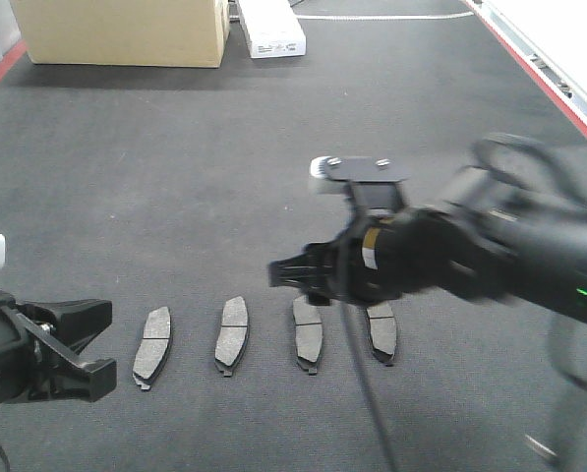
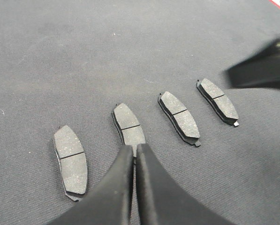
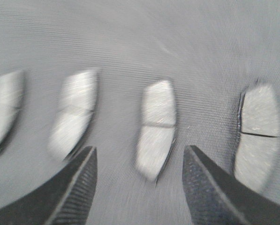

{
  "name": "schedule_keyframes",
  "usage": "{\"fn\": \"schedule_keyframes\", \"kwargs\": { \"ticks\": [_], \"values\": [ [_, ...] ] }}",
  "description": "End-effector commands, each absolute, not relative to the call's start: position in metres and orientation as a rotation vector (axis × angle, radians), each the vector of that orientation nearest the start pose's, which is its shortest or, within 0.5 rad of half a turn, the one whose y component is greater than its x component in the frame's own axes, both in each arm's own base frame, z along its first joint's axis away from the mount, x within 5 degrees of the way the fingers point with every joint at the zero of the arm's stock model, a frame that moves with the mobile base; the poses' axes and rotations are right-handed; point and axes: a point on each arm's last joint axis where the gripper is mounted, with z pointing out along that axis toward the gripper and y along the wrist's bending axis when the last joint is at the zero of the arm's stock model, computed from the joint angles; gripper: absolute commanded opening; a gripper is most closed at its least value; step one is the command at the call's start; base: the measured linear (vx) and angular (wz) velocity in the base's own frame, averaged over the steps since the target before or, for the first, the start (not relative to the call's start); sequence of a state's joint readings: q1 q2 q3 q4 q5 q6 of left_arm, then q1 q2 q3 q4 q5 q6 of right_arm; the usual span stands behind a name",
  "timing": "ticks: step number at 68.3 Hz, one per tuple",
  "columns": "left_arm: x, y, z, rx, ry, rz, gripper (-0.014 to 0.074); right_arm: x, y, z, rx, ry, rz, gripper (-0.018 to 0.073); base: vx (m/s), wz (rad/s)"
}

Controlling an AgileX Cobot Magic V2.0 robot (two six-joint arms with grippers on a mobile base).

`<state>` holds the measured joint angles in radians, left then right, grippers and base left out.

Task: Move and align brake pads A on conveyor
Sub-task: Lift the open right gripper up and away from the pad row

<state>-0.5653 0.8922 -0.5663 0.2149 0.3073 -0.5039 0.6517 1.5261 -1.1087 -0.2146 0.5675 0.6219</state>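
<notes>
We are seeing no readable writing. Four grooved grey brake pads [image 1: 232, 335] are lying in a row on the conveyor [image 1: 175, 177]; our left gripper [image 2: 134, 154] is pinched closed, our right gripper [image 3: 137, 161] spread apart.

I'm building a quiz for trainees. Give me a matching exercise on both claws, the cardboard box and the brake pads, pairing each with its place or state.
Column one:
1. left claw
2. right claw
3. cardboard box
4. brake pads

Column two:
a. lying in a row on the conveyor
b. open, over the pads
c. at the conveyor's far end, left side
d. shut, empty

Pairs: 1-d, 2-b, 3-c, 4-a
</notes>
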Motion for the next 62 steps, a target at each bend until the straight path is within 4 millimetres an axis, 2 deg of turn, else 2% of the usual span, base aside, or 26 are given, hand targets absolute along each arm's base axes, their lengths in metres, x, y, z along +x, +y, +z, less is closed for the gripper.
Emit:
{"fn": "schedule_keyframes", "kwargs": {
  "ticks": [1,14,28,41,48,62],
  "values": [
    [0.156,-0.094,0.298,0.246,2.035,-0.492,-0.0006,0.247,0.166,0.313,-0.202,2.286,0.352,0.0332,0.0,0.0],
    [0.156,-0.094,0.298,0.246,2.035,-0.492,-0.0006,0.215,0.106,0.327,-0.077,2.199,0.191,0.0182,0.0,0.0],
    [0.156,-0.094,0.298,0.246,2.035,-0.492,-0.0006,0.167,0.071,0.316,-0.145,2.094,0.143,-0.0015,0.0,0.0],
    [0.156,-0.094,0.298,0.246,2.035,-0.492,-0.0006,0.124,0.045,0.291,-0.19,1.993,0.165,-0.001,0.0,0.0],
    [0.156,-0.094,0.298,0.246,2.035,-0.492,-0.0006,0.109,0.035,0.281,-0.183,1.961,0.172,-0.001,0.0,0.0],
    [0.156,-0.094,0.298,0.246,2.035,-0.492,-0.0006,0.094,0.027,0.291,-0.175,1.847,0.207,-0.001,0.0,0.0]
  ]
}}
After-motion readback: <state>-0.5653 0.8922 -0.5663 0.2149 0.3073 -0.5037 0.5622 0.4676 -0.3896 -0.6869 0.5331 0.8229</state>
